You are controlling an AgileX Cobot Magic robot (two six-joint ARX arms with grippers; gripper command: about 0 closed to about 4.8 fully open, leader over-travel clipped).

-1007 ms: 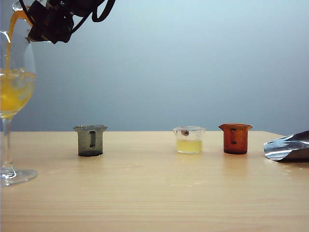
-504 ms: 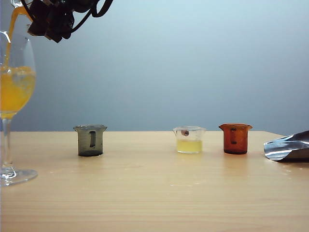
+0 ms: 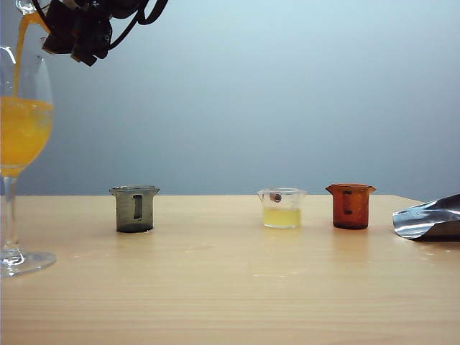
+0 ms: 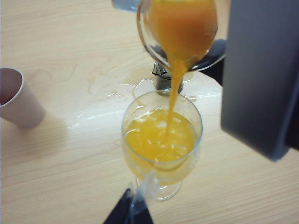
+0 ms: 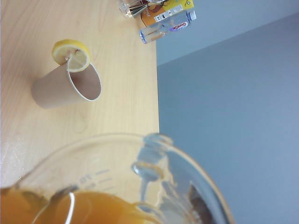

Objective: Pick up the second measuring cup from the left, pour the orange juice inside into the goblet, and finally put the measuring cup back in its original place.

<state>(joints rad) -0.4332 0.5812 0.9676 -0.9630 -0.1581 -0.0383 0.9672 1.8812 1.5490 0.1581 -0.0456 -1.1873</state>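
The goblet (image 3: 36, 72) stands at the far left of the table, its bowl about half full of orange juice (image 3: 21, 133). My right gripper (image 3: 72, 32) hangs above it, shut on the clear measuring cup (image 3: 27, 7), which is tipped steeply. A thin orange stream (image 3: 18, 57) falls from the spout into the bowl. The left wrist view shows the cup (image 4: 180, 28), the stream and the goblet's rim (image 4: 198, 126) from above. My left gripper (image 4: 128, 212) is held up near the goblet's rim, its dark fingers together. In the right wrist view the cup (image 5: 117, 163) still holds juice (image 5: 84, 210).
On the table stand a smoky grey cup (image 3: 134, 208), a clear cup with pale yellow liquid (image 3: 282, 208) and a red-brown cup (image 3: 350, 206). A shiny silver object (image 3: 429, 218) lies at the right edge. A paper cup (image 4: 18, 100) and a wet patch (image 4: 117, 91) lie near the goblet.
The juice in the goblet has risen. My right gripper has rolled a little further, tipping the measuring cup more. The left arm and the other cups have kept still.
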